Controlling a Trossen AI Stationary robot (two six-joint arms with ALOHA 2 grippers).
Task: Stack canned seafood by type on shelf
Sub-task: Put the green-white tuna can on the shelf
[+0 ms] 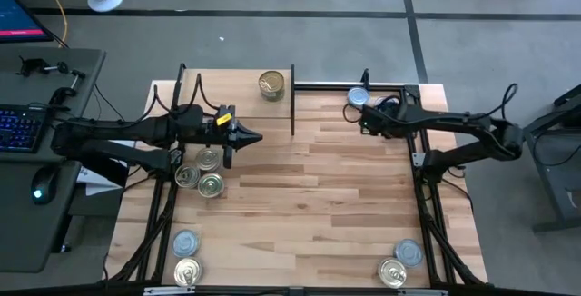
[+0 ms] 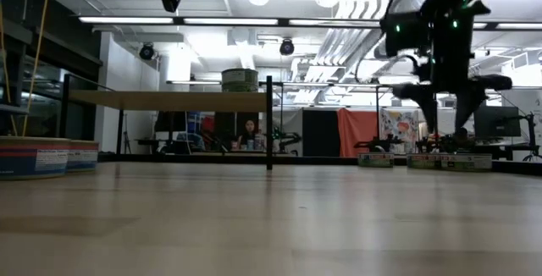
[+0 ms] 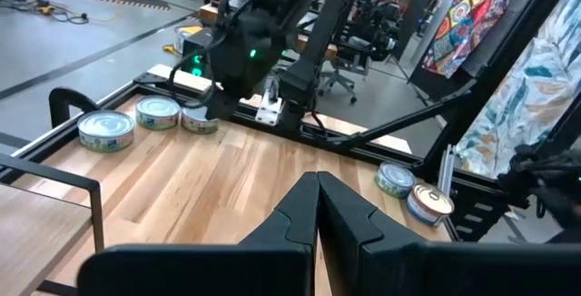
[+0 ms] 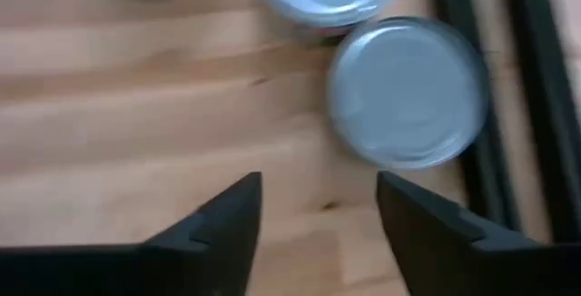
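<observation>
My right pincer (image 4: 318, 207), fingers apart and empty, hovers beside a short round silver-topped tin (image 4: 408, 92) at the desk's far corner (shelf well apart); next I'd centre over it, then clamp.

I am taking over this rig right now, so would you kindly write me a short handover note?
Left gripper: shut, empty, raised over the table's middle.
Right gripper: open, empty, hovering by a silver-topped round tin at the table's far right corner.
Done: one gold-topped round tin stands on the small light-wood shelf.
Left: three gold-topped tins by the left arm, a silver and gold pair at the near left corner, another pair at the near right corner, plus the far right group.
</observation>
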